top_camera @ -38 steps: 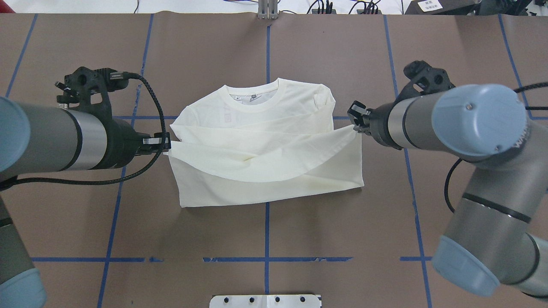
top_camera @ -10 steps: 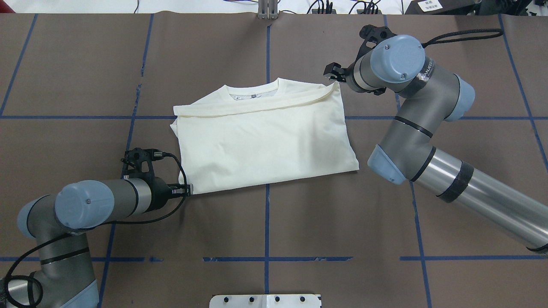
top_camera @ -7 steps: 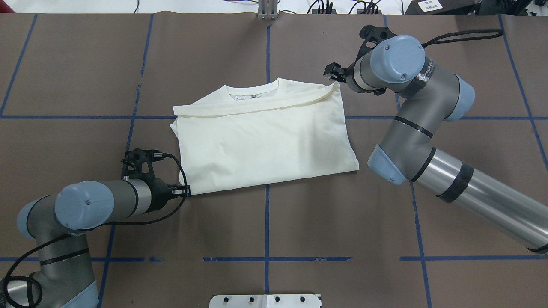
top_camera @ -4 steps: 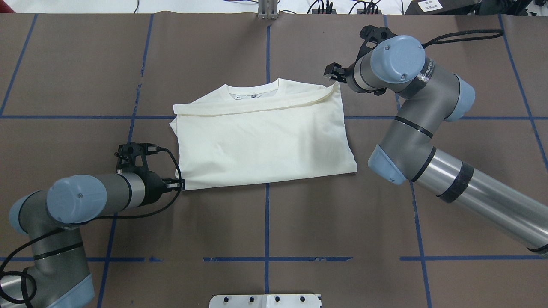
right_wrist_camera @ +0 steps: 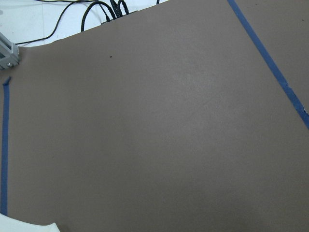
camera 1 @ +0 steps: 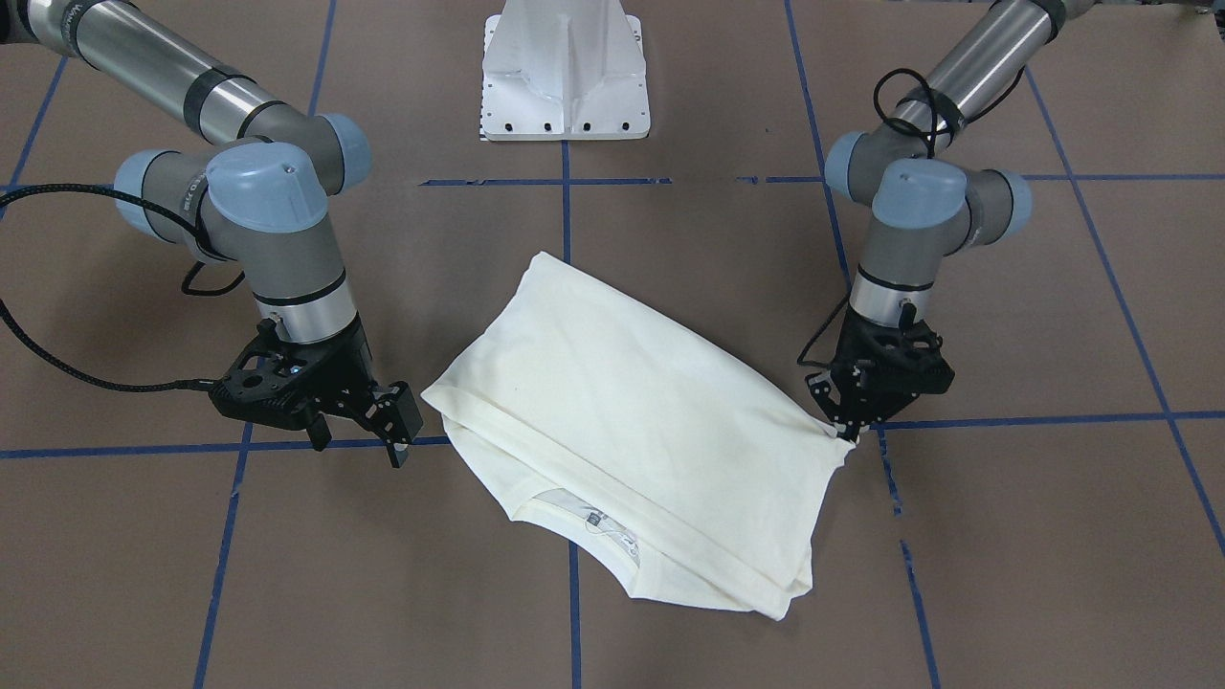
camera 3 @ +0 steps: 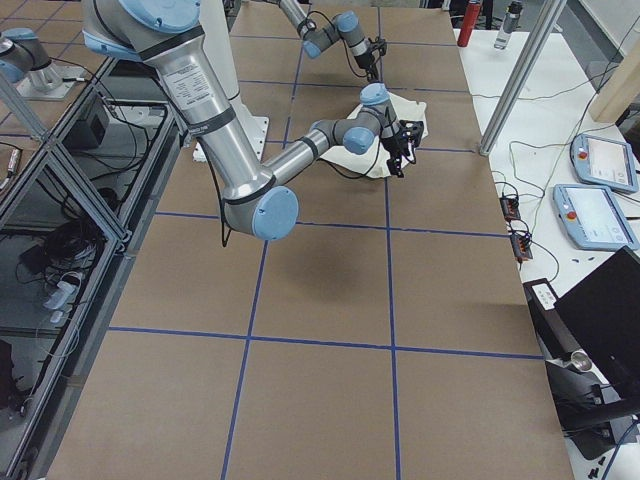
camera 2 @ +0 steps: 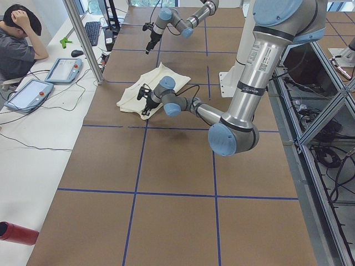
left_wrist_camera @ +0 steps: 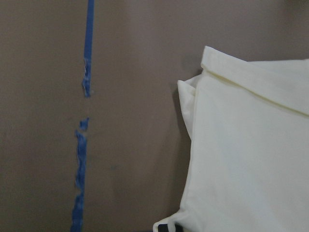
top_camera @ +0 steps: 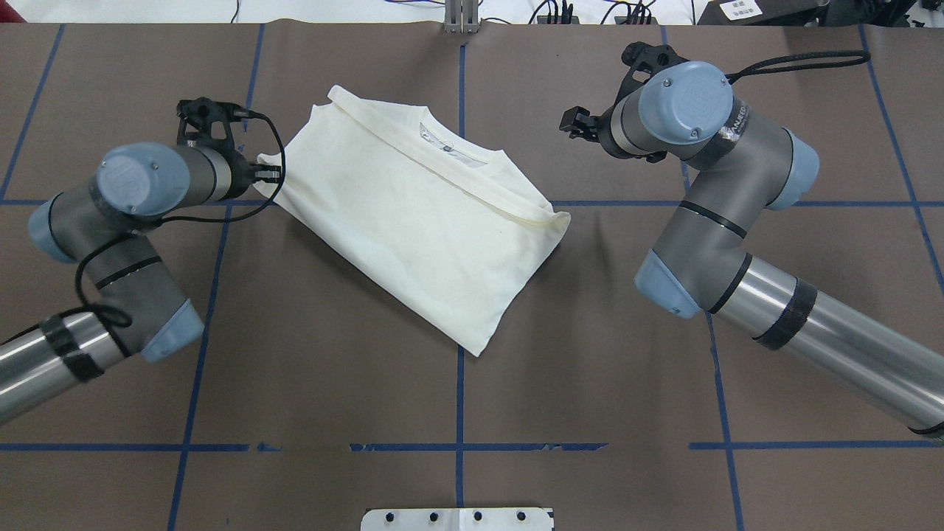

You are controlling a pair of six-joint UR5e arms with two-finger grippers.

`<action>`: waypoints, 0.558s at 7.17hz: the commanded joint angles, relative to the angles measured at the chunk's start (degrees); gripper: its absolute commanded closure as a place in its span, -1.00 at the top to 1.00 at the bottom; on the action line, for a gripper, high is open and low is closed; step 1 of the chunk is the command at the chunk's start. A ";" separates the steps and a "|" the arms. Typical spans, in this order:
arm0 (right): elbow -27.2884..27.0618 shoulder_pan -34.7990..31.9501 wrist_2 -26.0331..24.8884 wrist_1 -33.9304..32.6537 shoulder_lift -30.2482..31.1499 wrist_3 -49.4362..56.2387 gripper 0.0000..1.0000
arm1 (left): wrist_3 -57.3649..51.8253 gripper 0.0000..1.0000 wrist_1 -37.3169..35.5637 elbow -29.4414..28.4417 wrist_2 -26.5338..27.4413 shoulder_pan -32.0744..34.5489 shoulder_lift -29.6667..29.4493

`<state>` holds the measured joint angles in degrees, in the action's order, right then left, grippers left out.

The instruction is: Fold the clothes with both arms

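The left claw pinches 1 corner of the folded cream-white cotton shirt. The shirt lies skewed on the brown desk, reaching toward the right claw, which is wide, empty and clear of it. Dragging by 1 corner could slide the layers open.

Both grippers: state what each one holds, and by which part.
The left gripper pinches the folded cream shirt by one corner, the one nearest its own arm. The right gripper is open and holds nothing.
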<state>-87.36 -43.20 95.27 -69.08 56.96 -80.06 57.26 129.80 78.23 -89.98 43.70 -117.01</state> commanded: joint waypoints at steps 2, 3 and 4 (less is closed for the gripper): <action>-0.09 -0.04 -0.35 0.00 -0.09 -0.19 1.00 | -5.65 -1.00 4.47 -23.24 3.03 4.20 -16.99; -0.09 0.14 -0.27 0.09 -0.26 -0.19 1.00 | -9.67 -1.00 6.50 -23.39 2.97 5.60 -16.67; 0.00 0.49 -0.26 0.18 -0.61 -0.10 1.00 | -10.06 0.98 8.87 -22.43 2.71 5.70 -14.84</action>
<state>-87.42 -43.05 94.98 -69.01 56.68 -80.21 49.09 135.81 56.27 -87.38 48.76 -132.59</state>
